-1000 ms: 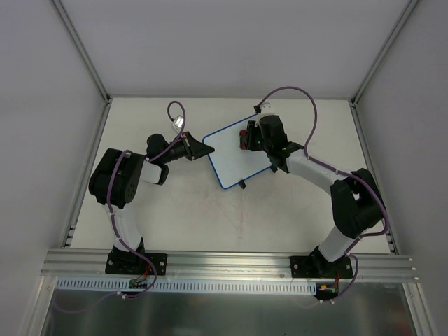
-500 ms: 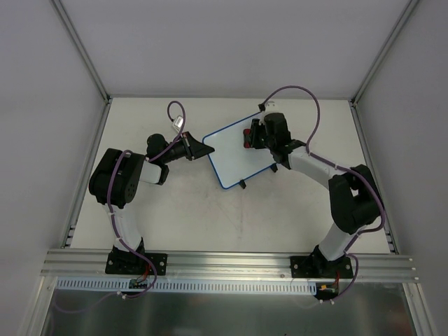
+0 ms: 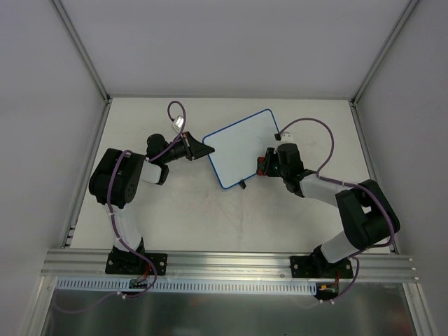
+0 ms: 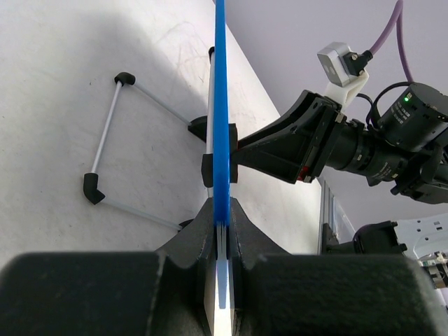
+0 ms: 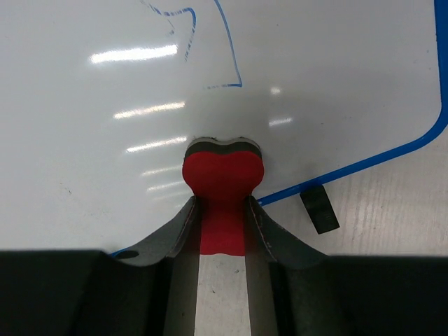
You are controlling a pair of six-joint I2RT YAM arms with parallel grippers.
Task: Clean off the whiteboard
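We note the left gripper (image 3: pixel 204 149) clamped on the glossy whiteboard (image 3: pixel 241 143); the right gripper (image 5: pixel 222 213) pinches a red eraser (image 5: pixel 222 175) against it.

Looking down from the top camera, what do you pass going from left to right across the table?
The left hand, then the whiteboard, then the red eraser.

The whiteboard (image 5: pixel 315 77) is glossy, the red eraser (image 5: pixel 222 175) probably foam, the table (image 5: pixel 392 210) matt.
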